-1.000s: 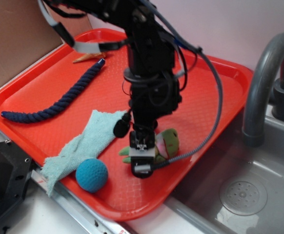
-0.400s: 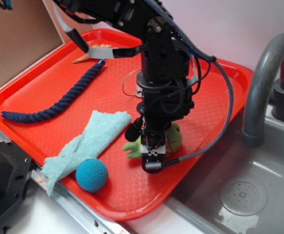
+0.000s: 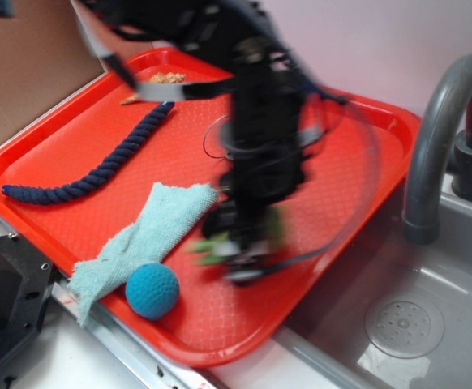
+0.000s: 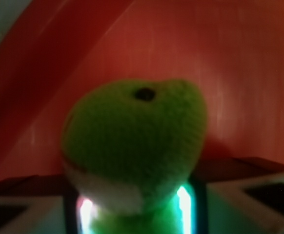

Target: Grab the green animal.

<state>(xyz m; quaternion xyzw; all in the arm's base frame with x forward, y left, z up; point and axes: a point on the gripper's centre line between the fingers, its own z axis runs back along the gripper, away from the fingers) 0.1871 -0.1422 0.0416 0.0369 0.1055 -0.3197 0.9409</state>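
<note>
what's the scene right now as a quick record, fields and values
surface: red tray beside a sink
target: green animal, between the gripper fingers in the wrist view
gripper: blurred in the exterior view, closed on the green animal
nearby: blue ball, light blue cloth, dark blue rope

Blurred pincer (image 3: 242,258) at green animal (image 3: 213,245)
</note>
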